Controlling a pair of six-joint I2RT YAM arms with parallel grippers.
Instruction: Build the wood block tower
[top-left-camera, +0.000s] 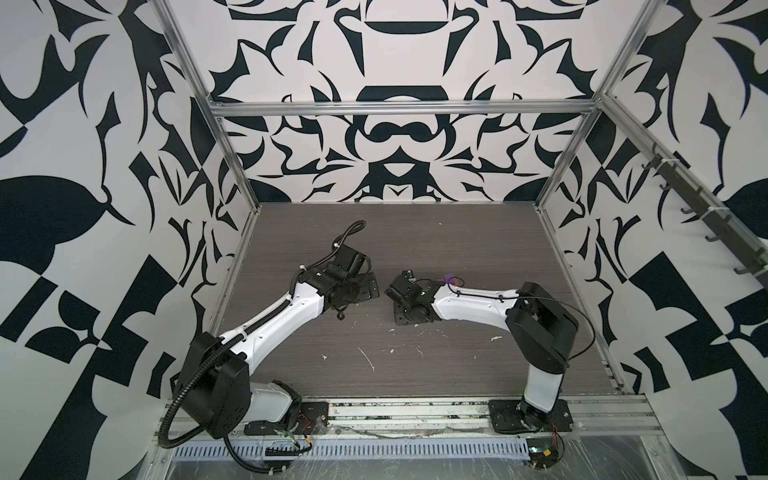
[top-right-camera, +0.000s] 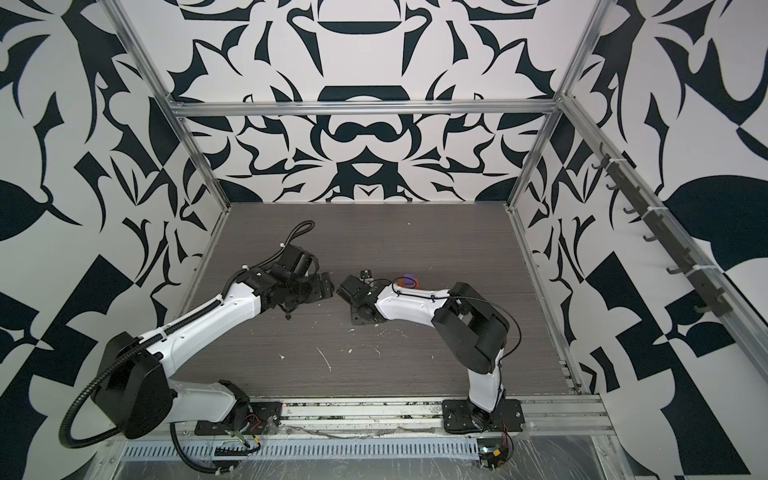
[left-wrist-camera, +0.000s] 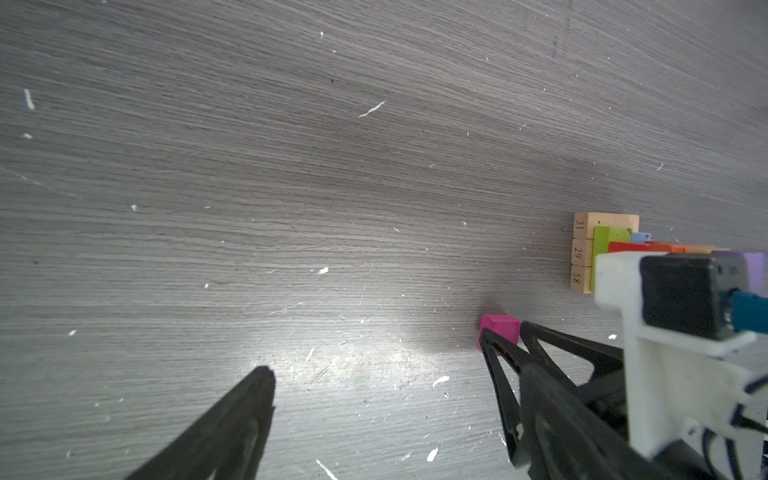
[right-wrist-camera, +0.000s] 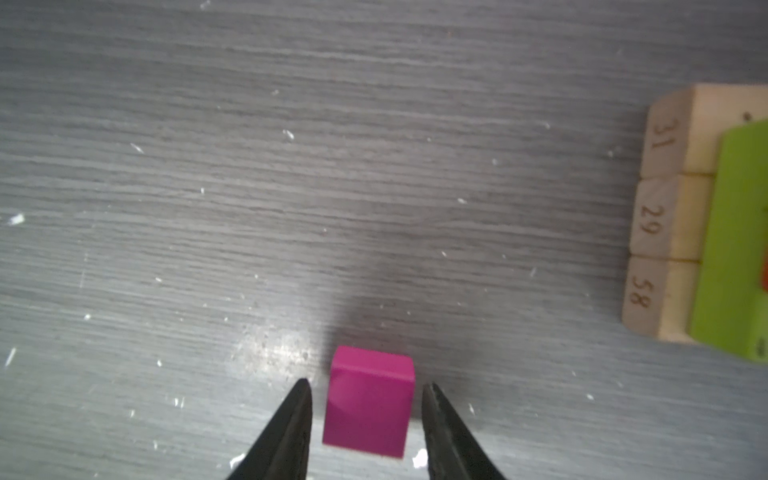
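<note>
The wood block tower (left-wrist-camera: 623, 247) has tan planks (right-wrist-camera: 665, 224) stamped 31, 29, 58, under wood blocks (left-wrist-camera: 600, 257) of lime green, light blue, red, orange and purple; near the tower, a magenta cube (right-wrist-camera: 368, 401); grey wood-grain table (right-wrist-camera: 249, 166), white-flecked; black-and-white patterned walls (top-left-camera: 399, 62).

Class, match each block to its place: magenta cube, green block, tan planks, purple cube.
Things:
1. magenta cube
2. green block
3. tan planks
4. purple cube

Places:
A. bottom of the stack, side by side
B. on the table, between the fingers of the right gripper
C. top of the stack
D. lying on the tan planks

Pairs: 1-B, 2-D, 3-A, 4-C
</note>
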